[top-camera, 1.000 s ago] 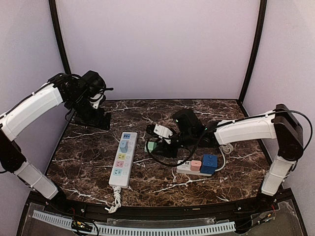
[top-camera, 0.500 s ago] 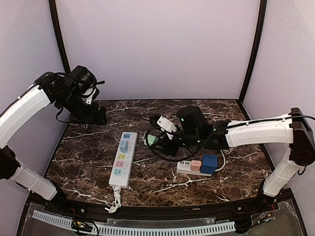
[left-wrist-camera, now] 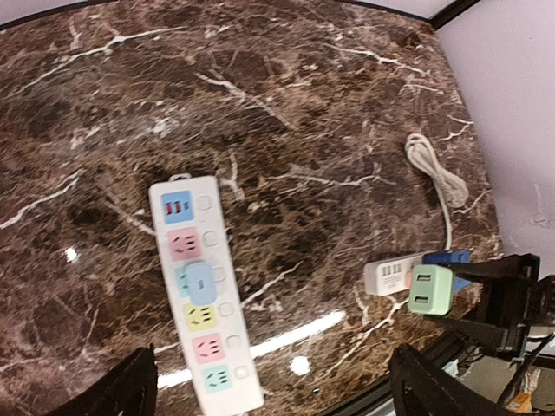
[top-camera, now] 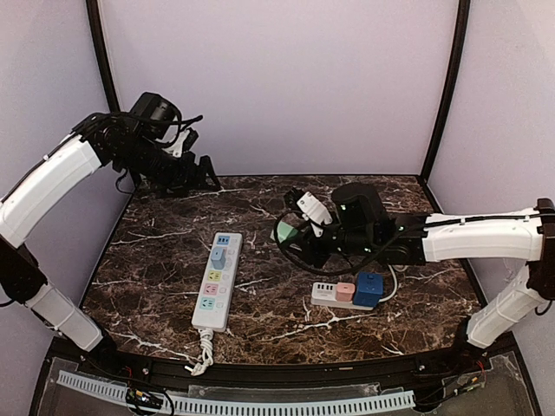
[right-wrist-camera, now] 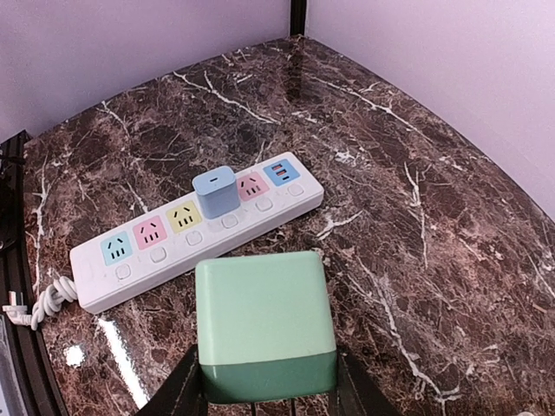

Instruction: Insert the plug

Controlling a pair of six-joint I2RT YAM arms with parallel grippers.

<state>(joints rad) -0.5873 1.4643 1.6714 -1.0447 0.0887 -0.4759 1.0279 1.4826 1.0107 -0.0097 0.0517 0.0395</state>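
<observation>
Plug (right-wrist-camera: 264, 321), the mint-green cube: where did we have it?

We had it off the table (top-camera: 156, 251), pinched in the right gripper (top-camera: 303, 229), whose two fingers pressed its opposite sides at the darker band. From above it hung at about 2 o'clock of the long strip (top-camera: 215, 282) and 11 o'clock of the small strip (top-camera: 345, 295).

And the left gripper (top-camera: 202, 171)?

Spread wide with nothing between its fingers, up over the table's 10 o'clock corner, well apart from everything.

How did we judge the plug would handle?

As a light, stiff shell of smooth plastic with rounded edges. We did not think it fragile, but we reckoned the glossy sides could slide or twist in the grip once it met the socket's resistance.

So where to take hold?

On two flat, opposite sides, squarely and away from the rounded corners, leaving the pin face free. We could not see the pins in any view, so we could not tell which face that was.

Any crowding on the strip?

The blue adapter (right-wrist-camera: 216, 192) already filled one socket near the middle; the outlets beside it looked open.
</observation>
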